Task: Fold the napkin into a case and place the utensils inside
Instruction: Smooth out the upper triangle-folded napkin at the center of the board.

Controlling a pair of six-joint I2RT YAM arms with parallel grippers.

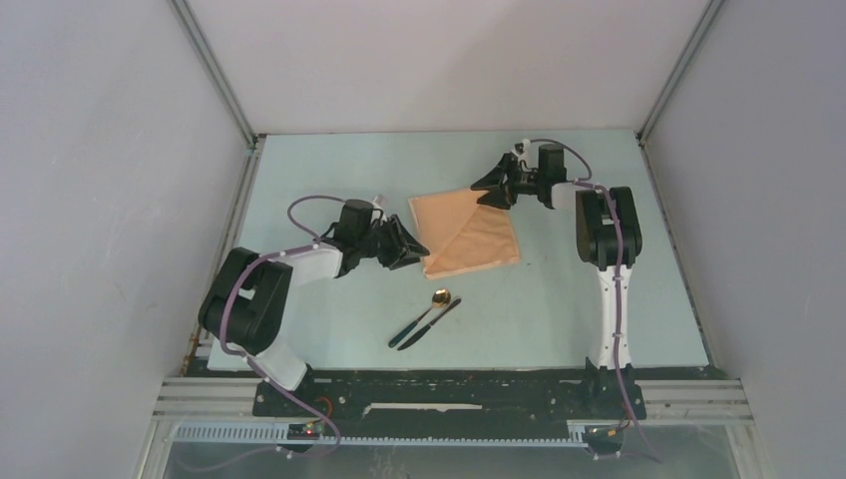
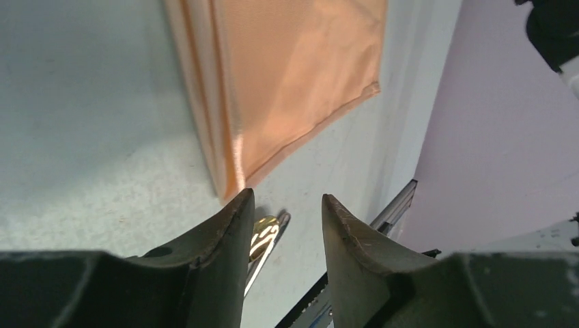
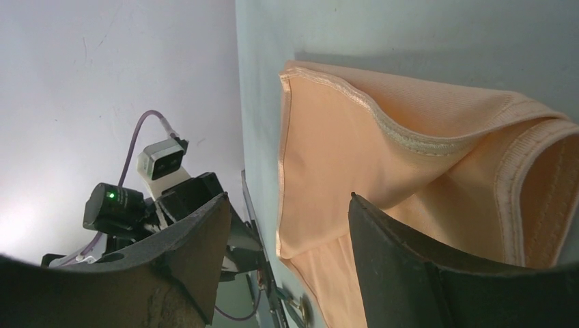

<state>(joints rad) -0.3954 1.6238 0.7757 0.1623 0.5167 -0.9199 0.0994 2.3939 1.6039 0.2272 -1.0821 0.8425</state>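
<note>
We see the peach napkin folded flat in the middle of the table. Our left gripper sits just beside its left edge, fingers partly spread, holding nothing. Our right gripper is at the napkin's far corner, fingers wide apart, pinching nothing we can see. The gold-bowled spoon and dark knife lie together nearer the arm bases, apart from the cloth.

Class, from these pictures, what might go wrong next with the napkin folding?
The top layer of the napkin bulges by the right gripper; a pinch may catch one layer and undo the fold. The spoon and knife lie close to its near edge; the left gripper could knock them.
</note>
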